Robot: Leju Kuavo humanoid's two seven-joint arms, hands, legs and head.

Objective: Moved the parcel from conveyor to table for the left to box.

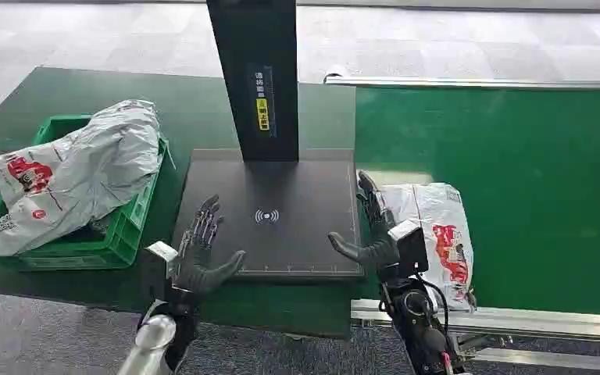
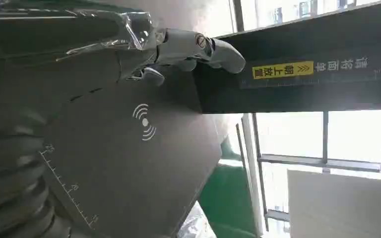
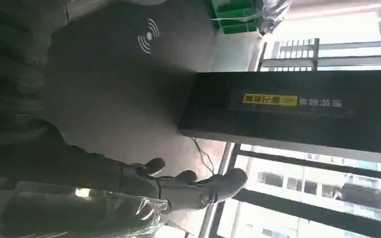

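Directly ahead of you sits a flat black scanner plate (image 1: 281, 211) with a white wireless symbol (image 1: 266, 216) at its middle and a tall black column (image 1: 255, 74) rising from its far edge, a yellow label (image 1: 262, 113) on the column's face. Your left robot hand (image 1: 201, 254) hovers over the plate's near left corner, fingers spread apart and holding nothing. Your right robot hand (image 1: 371, 230) is at the plate's near right edge, thumb pointing in over the plate, fingers apart and also holding nothing.

Just beyond the right robot hand, on its outer side, lies the task's thing: a white plastic mailer parcel with red printing (image 1: 437, 234). It rests flat on the green conveyor belt (image 1: 516, 180), close to the belt's near metal rail (image 1: 516, 320). The right robot hand's fingers reach alongside the parcel's inner edge; whether they touch it you cannot tell.

Close beside the left robot hand, on its outer side, a green plastic crate (image 1: 125, 226) stands on the dark green surface (image 1: 187, 109). A large crumpled grey-white plastic mailer bag with red printing (image 1: 78, 172) is heaped in it and hangs over the rim.

From the left wrist camera, pale fingertips (image 2: 213, 49) reach toward the column's base above the plate. From the right wrist camera, dark fingers (image 3: 198, 188) stretch out beside the plate.
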